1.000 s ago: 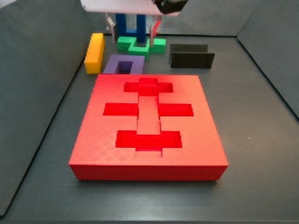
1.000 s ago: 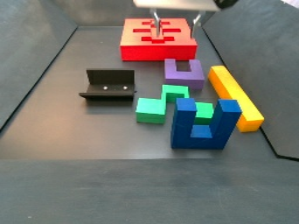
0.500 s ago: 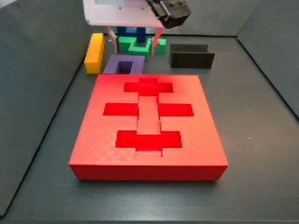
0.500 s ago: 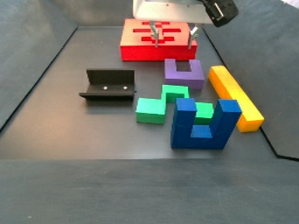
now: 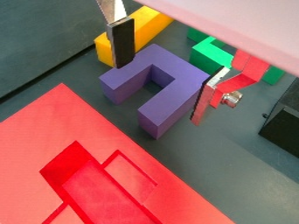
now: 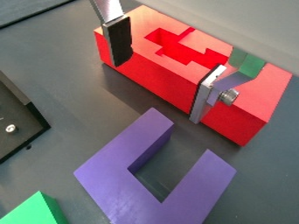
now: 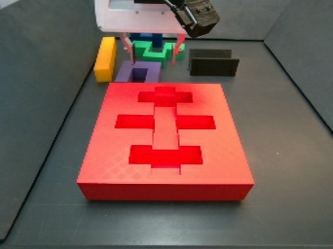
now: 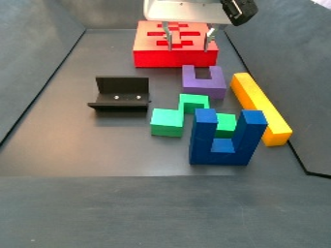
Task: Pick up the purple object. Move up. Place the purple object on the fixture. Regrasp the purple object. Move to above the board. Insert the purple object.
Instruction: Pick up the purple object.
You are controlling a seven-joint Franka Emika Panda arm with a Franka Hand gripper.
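The board [image 7: 166, 136] lies flat, and the purple object [image 5: 158, 86] rests on the floor just beside its edge, prongs level. Above it hangs the end effector [image 5: 163, 63], fingers spread and empty. A sound pick likely needs a straight descent, fingers straddling one prong squarely before closing.

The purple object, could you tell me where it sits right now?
In a side view the purple object lies flat on the floor between the board and the green block, beside the yellow bar; the open gripper hangs above it.
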